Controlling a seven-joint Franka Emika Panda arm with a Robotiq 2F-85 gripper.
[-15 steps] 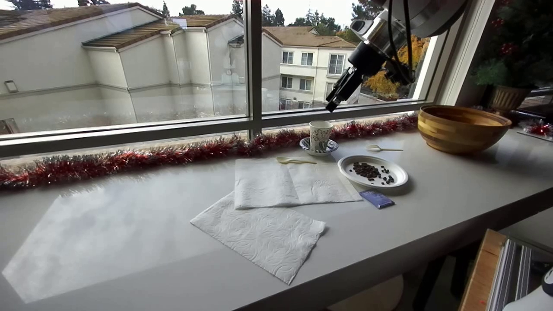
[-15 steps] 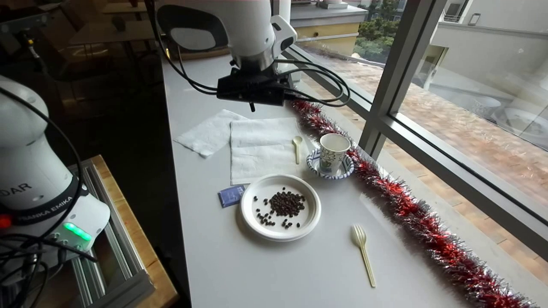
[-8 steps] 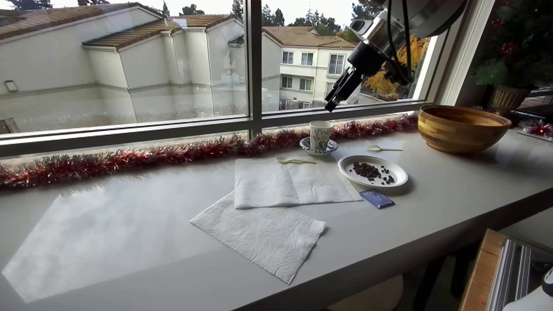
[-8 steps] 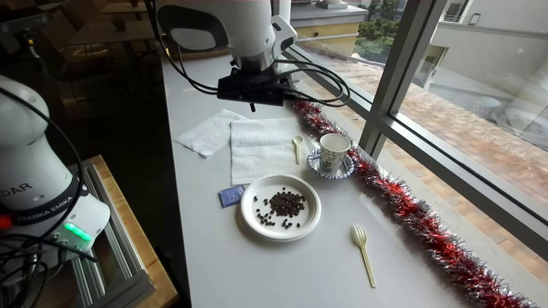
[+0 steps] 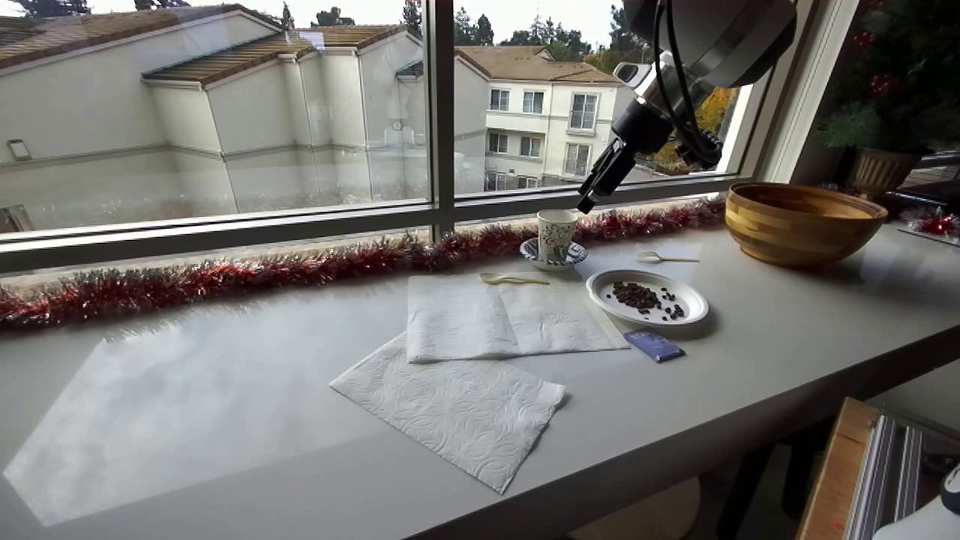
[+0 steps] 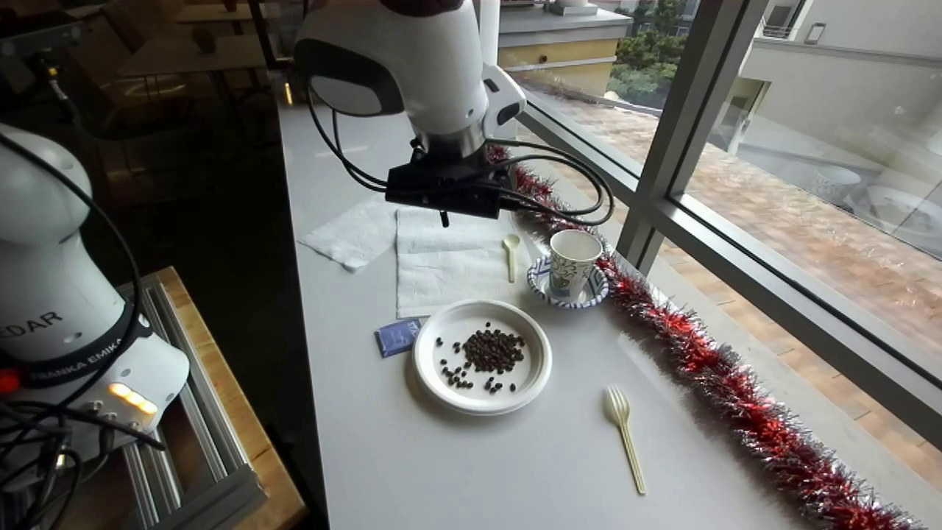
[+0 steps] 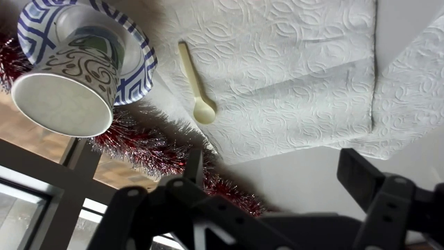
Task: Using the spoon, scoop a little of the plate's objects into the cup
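Against the view half a second ago, your gripper has come lower, nearer the height of the cup in both exterior views; the base light has gone from green to amber — cause not shown. Nothing laid out around the cup has shifted. The wrist view gives your fingers spread well apart, nothing between them. Spoon: loose on a paper towel, near the cup but apart from its saucer. Plate: also near the cup, dark pieces heaped, some strayed. Fork: on the side of the cup away from the spoon. Reading: you seem to be starting the approach to the spoon, with scooping not yet begun. Next probably calls for further descent on the cup's towel side, gripping the thin handle — mind the cup, which looks light enough to tip.
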